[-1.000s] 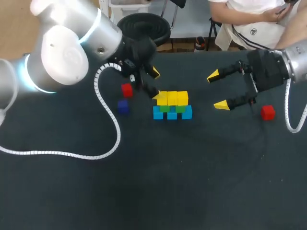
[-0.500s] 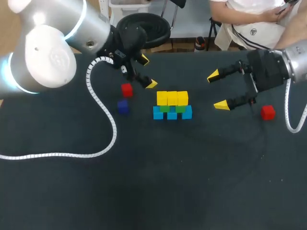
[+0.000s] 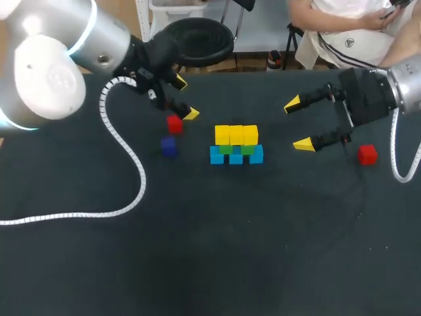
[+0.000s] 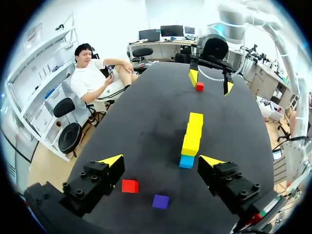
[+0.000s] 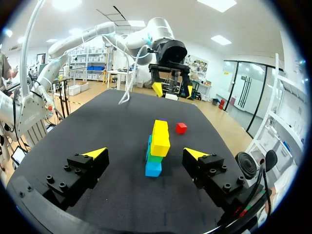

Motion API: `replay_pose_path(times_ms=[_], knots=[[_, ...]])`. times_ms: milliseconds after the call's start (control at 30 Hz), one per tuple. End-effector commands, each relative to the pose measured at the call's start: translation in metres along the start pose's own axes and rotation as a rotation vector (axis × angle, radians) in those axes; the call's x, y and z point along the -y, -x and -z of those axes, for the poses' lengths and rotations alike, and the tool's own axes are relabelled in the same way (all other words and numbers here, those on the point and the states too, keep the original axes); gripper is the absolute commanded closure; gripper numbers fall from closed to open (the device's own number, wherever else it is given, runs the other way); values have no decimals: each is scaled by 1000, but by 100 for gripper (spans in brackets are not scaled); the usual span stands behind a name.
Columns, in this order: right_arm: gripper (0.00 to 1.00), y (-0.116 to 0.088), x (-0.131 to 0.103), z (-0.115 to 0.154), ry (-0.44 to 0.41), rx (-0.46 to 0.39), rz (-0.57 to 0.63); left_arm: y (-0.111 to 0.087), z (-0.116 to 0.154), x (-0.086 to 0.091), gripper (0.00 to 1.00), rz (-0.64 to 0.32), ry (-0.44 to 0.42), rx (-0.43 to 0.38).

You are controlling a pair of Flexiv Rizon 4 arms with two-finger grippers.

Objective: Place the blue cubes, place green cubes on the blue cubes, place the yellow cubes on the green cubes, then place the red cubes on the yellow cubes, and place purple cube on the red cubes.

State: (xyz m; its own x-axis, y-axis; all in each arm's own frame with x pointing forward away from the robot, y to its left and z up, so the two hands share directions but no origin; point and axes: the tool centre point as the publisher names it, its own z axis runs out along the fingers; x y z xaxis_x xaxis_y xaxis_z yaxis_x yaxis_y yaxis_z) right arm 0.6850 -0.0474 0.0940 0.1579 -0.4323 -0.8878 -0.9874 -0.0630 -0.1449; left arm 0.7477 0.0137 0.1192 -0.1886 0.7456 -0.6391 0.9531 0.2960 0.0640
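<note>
We have three of the five layers built: the blue cubes (image 3: 236, 157) sit in a row in the middle of the surface (image 3: 217, 250), the green cubes (image 3: 247, 149) rest on them, and the yellow cubes (image 3: 236, 134) lie across the top, looking tidy and square. The red and purple layers are not yet placed. One red cube (image 3: 174, 124) lies loose on the surface beside the stack, with the purple cube (image 3: 169, 147) just beside it, and a second red cube (image 3: 367, 155) lies well apart on the other side. Our left tool (image 3: 185, 98) hangs released and empty over the near red cube, which the left wrist view shows close to one finger, untouched. Our right tool (image 3: 298, 124) is spread wide and holds nothing, between the stack and the second red cube. We judge the red layer is next, then the purple cube last.
</note>
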Motion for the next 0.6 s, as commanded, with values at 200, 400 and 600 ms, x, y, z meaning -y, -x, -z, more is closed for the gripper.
replay_pose_path(times_ms=[200,400,600], knots=[[0,0,0,0,-1,1,1,-2,19,-7,0,-28,12,-6],[0,0,0,0,-1,1,1,-2,24,-8,0,-28,27,-4],[0,0,0,0,-1,1,1,-2,24,-8,0,-28,27,-4]])
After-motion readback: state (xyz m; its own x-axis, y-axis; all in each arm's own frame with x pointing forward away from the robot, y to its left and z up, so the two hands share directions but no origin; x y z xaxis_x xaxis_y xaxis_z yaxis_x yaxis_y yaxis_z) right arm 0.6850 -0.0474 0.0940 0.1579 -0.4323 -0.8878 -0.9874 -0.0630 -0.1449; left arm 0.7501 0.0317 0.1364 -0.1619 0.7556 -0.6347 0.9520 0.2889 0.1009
